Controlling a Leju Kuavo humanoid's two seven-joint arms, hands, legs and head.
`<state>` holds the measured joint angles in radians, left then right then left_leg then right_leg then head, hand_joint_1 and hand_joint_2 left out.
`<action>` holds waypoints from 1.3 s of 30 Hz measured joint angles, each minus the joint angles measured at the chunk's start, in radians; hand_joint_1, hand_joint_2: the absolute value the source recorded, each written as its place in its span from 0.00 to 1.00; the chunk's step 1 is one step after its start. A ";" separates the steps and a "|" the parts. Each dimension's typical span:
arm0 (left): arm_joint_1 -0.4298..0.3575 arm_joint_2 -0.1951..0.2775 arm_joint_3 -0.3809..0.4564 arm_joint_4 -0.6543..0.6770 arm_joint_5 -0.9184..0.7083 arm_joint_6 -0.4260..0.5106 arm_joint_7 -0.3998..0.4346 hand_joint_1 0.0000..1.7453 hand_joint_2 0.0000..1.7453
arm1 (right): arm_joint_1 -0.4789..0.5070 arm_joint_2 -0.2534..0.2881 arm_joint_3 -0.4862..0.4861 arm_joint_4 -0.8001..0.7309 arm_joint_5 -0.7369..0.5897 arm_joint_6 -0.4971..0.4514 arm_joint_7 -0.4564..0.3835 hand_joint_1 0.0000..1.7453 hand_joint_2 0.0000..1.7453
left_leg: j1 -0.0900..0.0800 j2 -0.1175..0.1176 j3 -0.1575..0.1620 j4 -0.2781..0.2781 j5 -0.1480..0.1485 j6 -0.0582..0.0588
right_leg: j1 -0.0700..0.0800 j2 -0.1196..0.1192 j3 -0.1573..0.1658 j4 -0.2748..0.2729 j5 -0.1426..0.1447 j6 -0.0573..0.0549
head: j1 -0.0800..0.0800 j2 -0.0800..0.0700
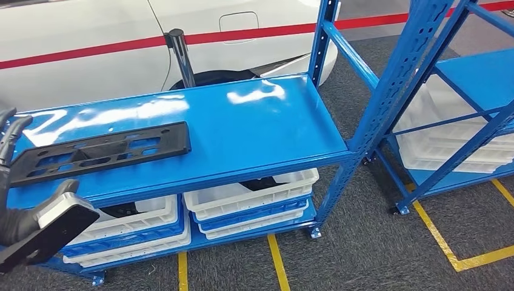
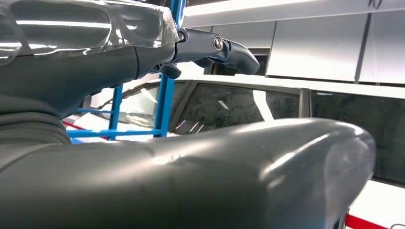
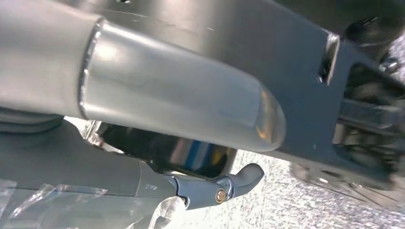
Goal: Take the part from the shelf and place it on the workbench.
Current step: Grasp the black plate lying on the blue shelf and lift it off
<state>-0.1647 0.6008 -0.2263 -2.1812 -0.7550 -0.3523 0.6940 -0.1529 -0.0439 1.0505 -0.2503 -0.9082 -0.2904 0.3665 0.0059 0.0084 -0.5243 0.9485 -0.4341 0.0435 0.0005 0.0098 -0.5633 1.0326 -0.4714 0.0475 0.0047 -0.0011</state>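
The part [image 1: 103, 151], a long flat black plate with cut-outs, lies on the top board of the blue shelf [image 1: 254, 127], towards its left end. My left hand [image 1: 9, 157] is at the picture's far left, just off the part's left end, with dark fingers [image 1: 12, 133] raised and apart and nothing held. In the left wrist view the left hand [image 2: 191, 157] has its thumb and a finger [image 2: 224, 47] spread with air between them. In the right wrist view my right hand [image 3: 181, 109] has a finger [image 3: 229, 183] held straight and grips nothing.
White bins [image 1: 248, 194] sit on the lower shelf levels. A white car [image 1: 91, 36] stands behind, with a red barrier belt and a black post [image 1: 182, 54] in front of it. A second blue rack [image 1: 460, 91] stands to the right. Yellow tape [image 1: 442, 242] marks the grey floor.
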 joint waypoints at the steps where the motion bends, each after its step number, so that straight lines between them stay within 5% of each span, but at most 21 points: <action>1: 0.009 0.002 0.007 0.000 0.002 0.005 0.000 0.00 0.00 | 0.000 0.000 0.000 0.001 0.001 0.000 -0.004 0.00 0.00 | -0.002 -0.001 -0.001 0.001 -0.001 -0.005 | -0.001 -0.001 0.020 -0.045 0.012 -0.004 | -0.001 0.000; 6: 0.057 0.008 0.045 0.004 0.010 0.044 0.000 0.00 0.00 | -0.002 0.002 0.001 0.004 0.007 0.000 -0.016 0.00 0.00 | 0.000 0.001 -0.015 0.036 -0.026 -0.026 | -0.001 0.006 0.028 -0.071 0.012 -0.037 | -0.004 0.000; 9: 0.115 0.016 0.073 0.019 0.021 0.158 0.000 0.00 0.00 | -0.002 0.003 0.005 0.004 0.012 0.000 -0.016 0.00 0.00 | 0.004 0.000 -0.111 0.229 -0.111 -0.041 | -0.001 0.007 0.030 -0.071 0.009 -0.048 | -0.006 0.000; 11: 0.153 0.025 0.082 0.035 0.022 0.236 0.000 0.00 0.00 | -0.002 0.003 0.008 0.004 0.017 0.000 -0.016 0.00 0.00 | 0.004 0.000 -0.166 0.317 -0.127 -0.042 | 0.001 0.008 0.034 -0.071 0.006 -0.051 | -0.006 0.000; 12: 0.167 0.030 0.085 0.043 0.022 0.260 0.000 0.00 0.00 | -0.002 0.003 0.009 0.004 0.019 0.000 -0.016 0.00 0.00 | 0.004 0.000 -0.165 0.303 -0.105 -0.041 | 0.001 0.009 0.038 -0.071 0.003 -0.051 | -0.006 0.000; 14: 0.186 0.040 0.091 0.053 0.023 0.280 0.000 0.00 0.00 | -0.003 0.004 0.013 0.004 0.020 0.000 -0.016 0.00 0.00 | 0.004 -0.002 -0.111 0.169 -0.025 -0.033 | 0.002 0.010 0.049 -0.072 -0.004 -0.049 | -0.006 0.000; 16: 0.197 0.048 0.099 0.061 0.023 0.285 0.000 0.00 0.00 | -0.004 0.005 0.015 0.004 0.021 0.000 -0.016 0.00 0.00 | -0.002 -0.005 -0.057 0.044 0.023 -0.025 | 0.006 0.012 0.057 -0.071 -0.012 -0.042 | -0.006 0.000; 21: 0.209 0.059 0.109 0.074 0.024 0.289 0.000 0.00 0.00 | -0.010 0.002 0.018 0.004 0.023 -0.001 -0.015 0.00 0.00 | -0.001 -0.007 -0.032 0.003 0.020 -0.006 | 0.010 0.010 0.063 -0.060 -0.038 -0.018 | -0.005 0.000; 23: 0.217 0.060 0.112 0.080 0.022 0.299 0.000 0.00 0.00 | -0.011 0.001 0.021 0.005 0.026 -0.001 -0.015 0.00 0.00 | 0.004 -0.006 -0.020 -0.003 0.018 0.003 | 0.010 0.008 0.018 0.038 -0.084 -0.009 | -0.003 0.000; 25: 0.233 0.060 0.113 0.092 0.019 0.324 0.000 0.00 0.00 | -0.011 0.002 0.023 0.005 0.029 -0.001 -0.014 0.00 0.00 | 0.005 -0.005 -0.014 -0.003 0.010 0.009 | 0.010 0.007 -0.062 0.179 -0.133 -0.003 | -0.002 0.000; 27: 0.251 0.060 0.115 0.108 0.015 0.359 0.000 0.00 0.00 | -0.011 0.004 0.024 0.005 0.030 -0.001 -0.008 0.00 0.00 | 0.005 -0.004 -0.004 -0.003 0.000 0.009 | 0.009 0.007 -0.098 0.220 -0.117 -0.002 | -0.002 0.000; 31: 0.284 0.066 0.117 0.136 0.014 0.436 0.000 0.00 0.00 | -0.009 0.002 0.025 0.008 0.037 -0.004 -0.003 0.00 0.00 | 0.001 -0.010 0.026 -0.002 -0.029 -0.003 | 0.008 -0.002 -0.004 -0.017 0.016 -0.012 | -0.002 0.000; 36: 0.300 0.084 0.127 0.159 0.014 0.459 0.000 0.00 0.00 | -0.010 0.003 0.025 0.009 0.040 -0.004 -0.013 0.00 0.00 | 0.000 -0.011 0.032 0.011 -0.058 -0.029 | 0.007 -0.001 0.029 -0.070 0.005 -0.043 | -0.004 0.000; 39: 0.306 0.092 0.129 0.165 0.019 0.462 0.000 0.00 0.00 | -0.010 0.004 0.025 0.009 0.040 -0.004 -0.013 0.00 0.00 | 0.004 -0.011 -0.056 0.180 -0.114 -0.045 | 0.001 0.001 0.052 -0.073 -0.011 -0.055 | -0.007 0.000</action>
<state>0.1411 0.6924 -0.0974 -2.0160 -0.7359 0.1101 0.6943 -0.1631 -0.0400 1.0758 -0.2413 -0.8683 -0.2947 0.3536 0.0103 -0.0023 -0.5802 1.1283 -0.5476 -0.0017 0.0015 0.0103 -0.5115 0.9597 -0.4823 -0.0079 -0.0026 -0.0011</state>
